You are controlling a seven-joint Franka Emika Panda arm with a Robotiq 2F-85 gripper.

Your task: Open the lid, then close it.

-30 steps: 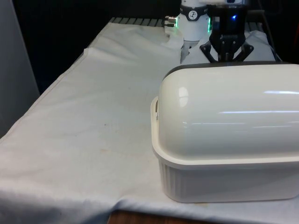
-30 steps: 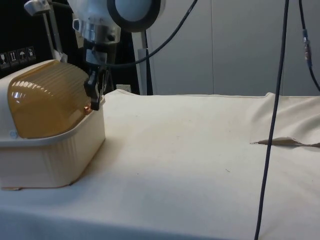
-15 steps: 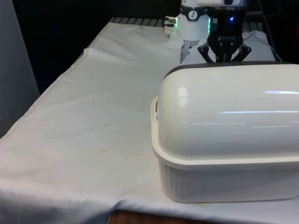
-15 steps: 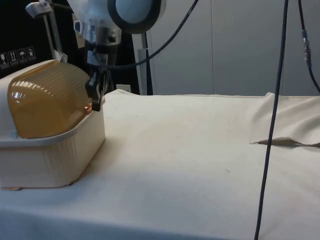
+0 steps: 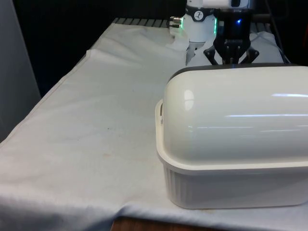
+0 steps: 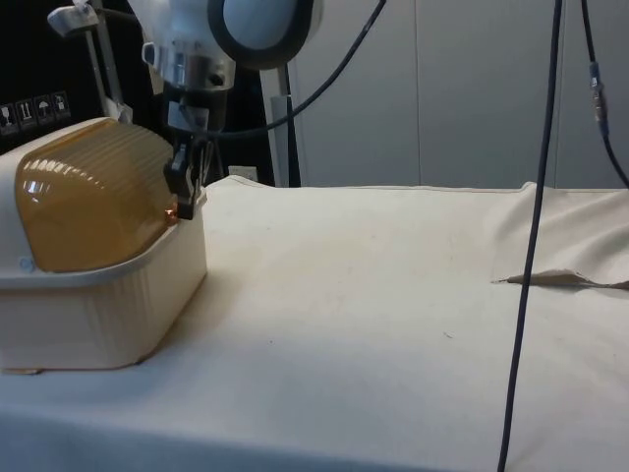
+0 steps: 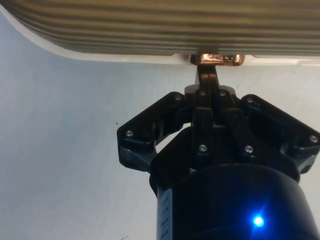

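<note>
A cream bread box [image 5: 231, 187] stands at the table's near end on the front view's right, with its back to that camera. Its domed roll lid [image 6: 93, 192], amber and ribbed in the side view, is down over the base [image 6: 108, 310]. My black gripper [image 6: 177, 202] hangs at the lid's lower front edge, on the side facing the robot. In the wrist view the gripper [image 7: 207, 75] is shut, its tips touching a small copper-coloured handle [image 7: 216, 59] on the lid's rim. In the front view the box hides the fingertips of the gripper [image 5: 233, 55].
White cloth [image 5: 106, 110] covers the table, with open room on the front view's left of the box. In the side view black cables [image 6: 531, 236] hang down at the right, and the cloth is rucked up [image 6: 560, 280] there.
The gripper is still at the lid's edge. The lid stays down on the base.
</note>
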